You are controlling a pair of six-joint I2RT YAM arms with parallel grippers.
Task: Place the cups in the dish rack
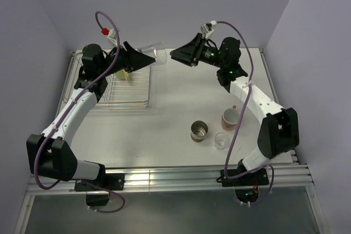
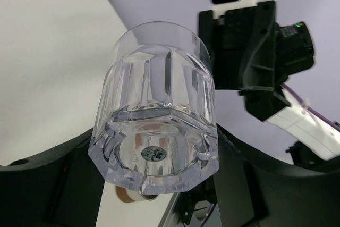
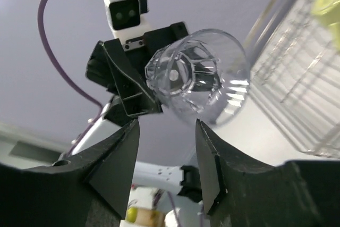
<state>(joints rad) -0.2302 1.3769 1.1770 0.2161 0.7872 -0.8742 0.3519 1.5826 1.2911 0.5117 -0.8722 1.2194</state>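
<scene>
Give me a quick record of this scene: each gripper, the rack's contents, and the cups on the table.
left gripper: shut on clear tumbler, held sideways
right gripper: open, empty
dish rack: holds yellow mug
on table: brown cup, pink mug, second tumbler

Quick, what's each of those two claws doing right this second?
Left gripper: closed, holding a clear glass tumbler.
Right gripper: open, holding nothing.
</scene>
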